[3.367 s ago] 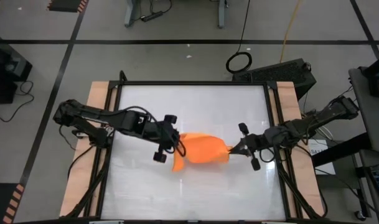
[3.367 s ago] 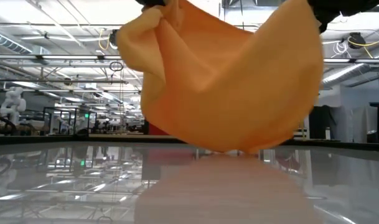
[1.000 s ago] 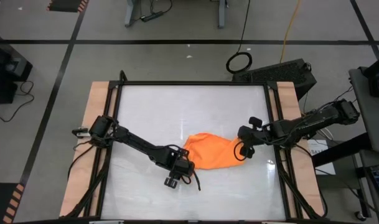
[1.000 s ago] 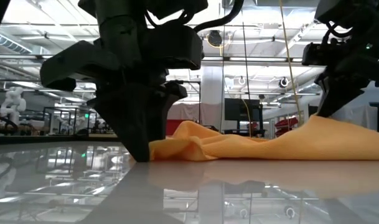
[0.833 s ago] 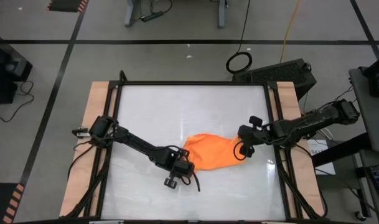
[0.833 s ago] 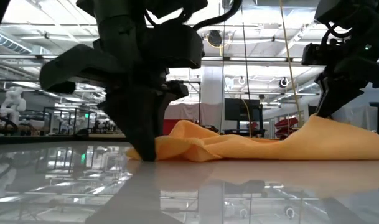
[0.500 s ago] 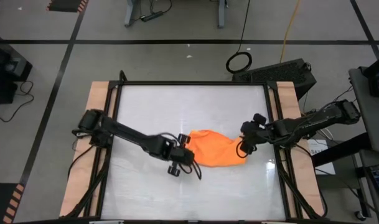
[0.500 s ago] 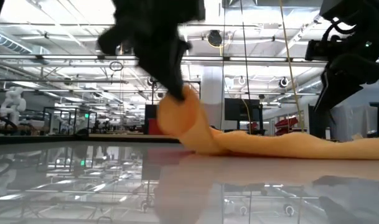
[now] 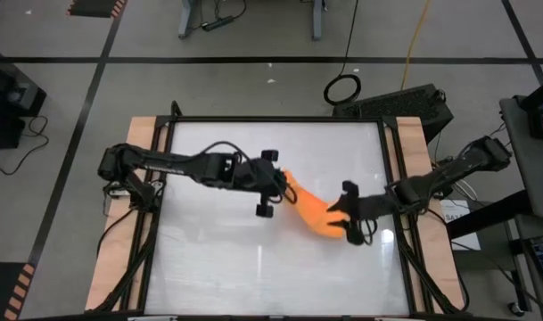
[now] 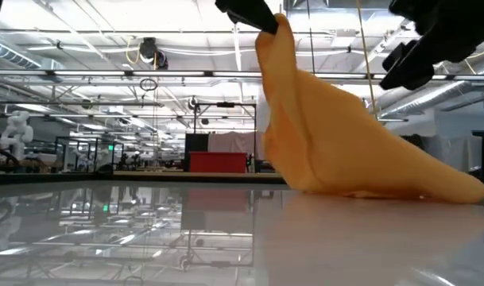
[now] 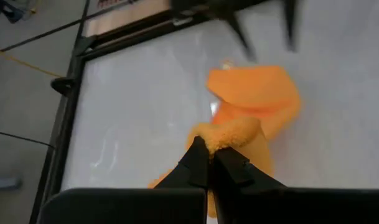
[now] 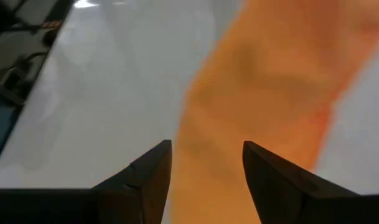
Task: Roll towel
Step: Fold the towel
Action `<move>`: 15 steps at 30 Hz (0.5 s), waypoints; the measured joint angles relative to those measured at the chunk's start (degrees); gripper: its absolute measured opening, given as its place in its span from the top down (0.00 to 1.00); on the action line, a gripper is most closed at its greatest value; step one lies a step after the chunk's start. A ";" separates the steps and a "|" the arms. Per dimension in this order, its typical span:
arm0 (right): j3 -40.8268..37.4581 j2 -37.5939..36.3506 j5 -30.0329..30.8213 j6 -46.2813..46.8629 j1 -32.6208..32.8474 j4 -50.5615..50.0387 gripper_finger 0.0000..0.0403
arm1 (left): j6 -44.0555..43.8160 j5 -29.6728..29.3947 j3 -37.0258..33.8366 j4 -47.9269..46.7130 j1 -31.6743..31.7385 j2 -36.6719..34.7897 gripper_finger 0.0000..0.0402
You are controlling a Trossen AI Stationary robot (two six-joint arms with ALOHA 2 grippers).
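The orange towel lies bunched in the middle of the table, its left end raised and its right end resting on the tabletop. My left gripper is shut on the raised end, high above the table. My right gripper hovers open over the towel's right end, its fingers apart above the cloth. In the low view it stands clear above the towel's slope. My left gripper pinches a bunched bit of the towel's left end between its two shut fingers. That end is lifted high off the table. The cloth hangs from the fingers and slopes down to the right end, which lies on the table.
The white tabletop has a dark frame and wooden side strips. A keyboard lies on a desk to the right of the table and a coiled cable on the floor beyond the far edge. Bare table surface shows to the left of, in front of and behind the towel.
My left gripper has taken hold of the towel's left end and carried it up, toward the far edge and to the right. That end has risen while the right end stayed on the table. My right gripper has come off the towel's right end and now hovers above it.
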 joint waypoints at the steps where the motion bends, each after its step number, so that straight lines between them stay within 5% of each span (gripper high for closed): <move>1: 0.00 1.04 0.00 -0.24 1.28 1.17 0.55 | 0.00 0.13 0.40 0.11 0.65 0.00 0.99; 15: -0.02 25.96 0.24 -5.51 9.55 30.99 0.59 | -0.25 2.21 2.90 2.11 5.21 -0.02 0.99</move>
